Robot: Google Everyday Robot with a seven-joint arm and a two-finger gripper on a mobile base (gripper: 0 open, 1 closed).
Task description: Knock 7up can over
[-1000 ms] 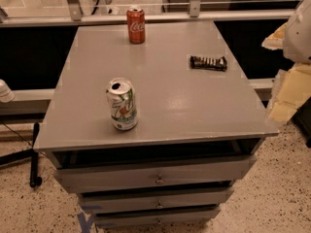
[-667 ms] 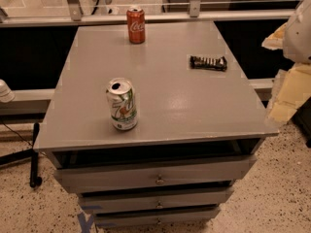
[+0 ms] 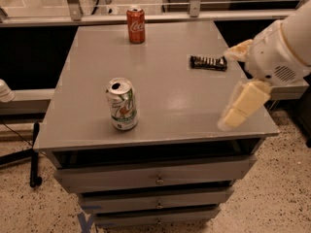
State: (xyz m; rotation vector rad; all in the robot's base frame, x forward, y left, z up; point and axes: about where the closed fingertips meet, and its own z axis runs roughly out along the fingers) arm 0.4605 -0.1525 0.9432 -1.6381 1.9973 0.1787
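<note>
7up can: the 7up can [image 3: 122,104] stands upright on the front-left part of the grey cabinet top [image 3: 165,86], near the front edge – its open silver top faces up, and the green lettering and red-orange spot face the camera.

Gripper: the gripper [image 3: 226,90] hangs over the right edge of the cabinet top, well apart from the 7up can and to its right.

Pincer state: the two cream fingers [image 3: 244,103] are spread wide, one pointing left near the back and the other slanting down and left toward the front edge; there is nothing between them and they have hold of nothing.

Arm: the white arm [image 3: 284,45] comes in from the upper right, and its rounded wrist housing sits just beside the right edge of the top.

Coca-Cola can: a red Coca-Cola can [image 3: 136,25] stands upright near the back edge of the top, well behind the 7up can.

Dark bar: a dark wrapped bar [image 3: 208,62] lies flat on the right side of the top, just left of the upper finger – I cannot tell whether they touch.

Drawers: three grey drawers [image 3: 155,176] with small knobs sit below the top, stacked one under another.

Floor: speckled floor [image 3: 272,198] surrounds the cabinet; blue tape marks [image 3: 85,221] lie by its front-left foot.
</note>
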